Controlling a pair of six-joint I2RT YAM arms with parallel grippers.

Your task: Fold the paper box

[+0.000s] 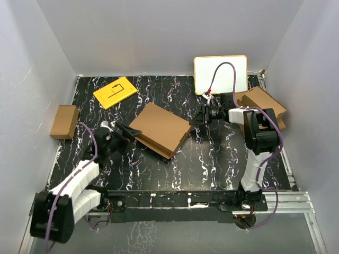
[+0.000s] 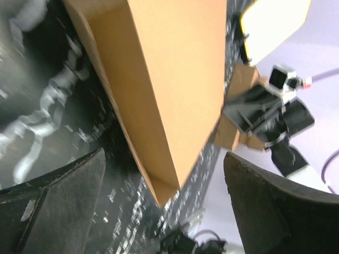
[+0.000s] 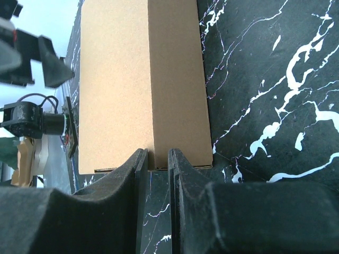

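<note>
White walls ring black marbled table bearing paper box; left pincer spread, right pincer closed.

On my L wrist cam the left gripper is spread wide. One dark finger sits bottom left of the frame, the other bottom right. The paper box is big and brown. It runs from the top middle down to a corner btwn the two fingers, and I can't tell if they touch it. The black table w/ white streaks fills the left side. At mid right the right gripper sits at the box's edge, but I can't tell its grip from here. A white board w/ a yellow rim is top right.
</note>
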